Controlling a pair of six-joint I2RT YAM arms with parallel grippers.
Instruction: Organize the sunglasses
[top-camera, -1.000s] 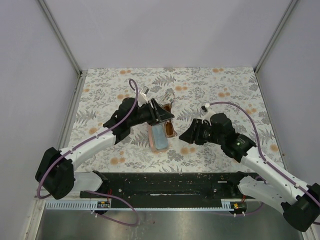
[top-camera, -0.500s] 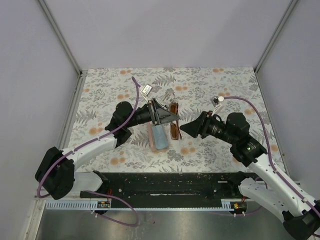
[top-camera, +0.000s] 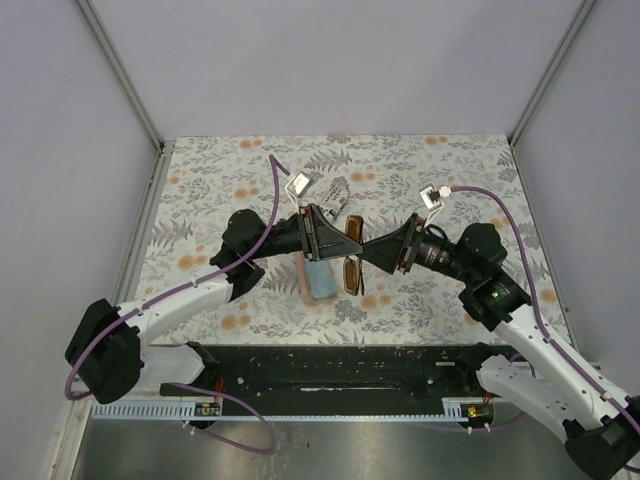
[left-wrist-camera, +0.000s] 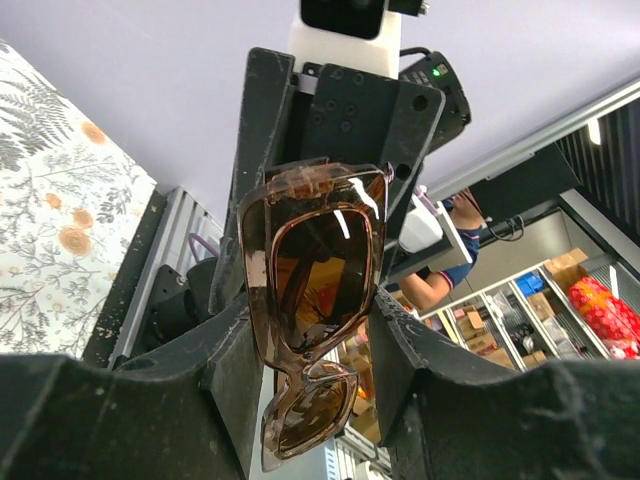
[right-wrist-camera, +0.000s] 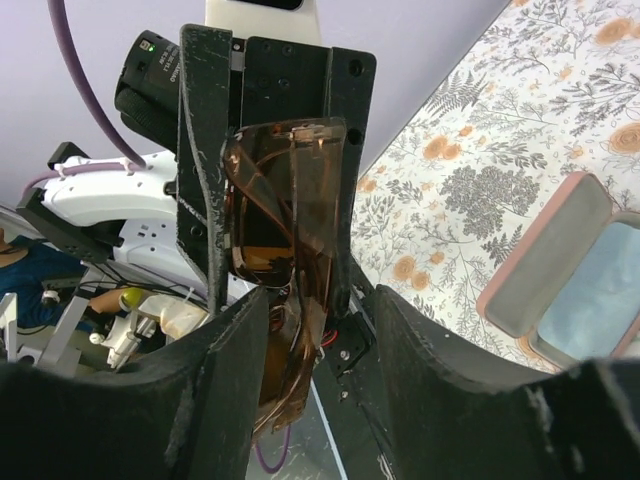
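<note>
A slim brown pair of sunglasses (top-camera: 352, 262) hangs in the air at mid-table, between my two grippers, which face each other. My left gripper (top-camera: 343, 240) is shut on the pair; in the left wrist view the brown frame (left-wrist-camera: 315, 260) sits between its fingers (left-wrist-camera: 225, 360). My right gripper (top-camera: 368, 254) is open, with its fingers on either side of the same sunglasses (right-wrist-camera: 285, 220). A gap shows beside its right finger (right-wrist-camera: 420, 340).
An open pink hard case (top-camera: 318, 278) with a pale blue lining lies on the flowered cloth just below and left of the sunglasses. It also shows at the right edge of the right wrist view (right-wrist-camera: 560, 260). A white pouch (top-camera: 335, 190) with dark print lies behind the left gripper.
My right gripper has risen and now brackets the sunglasses. My left gripper has shifted slightly right and away from the case, with the pair in it.
</note>
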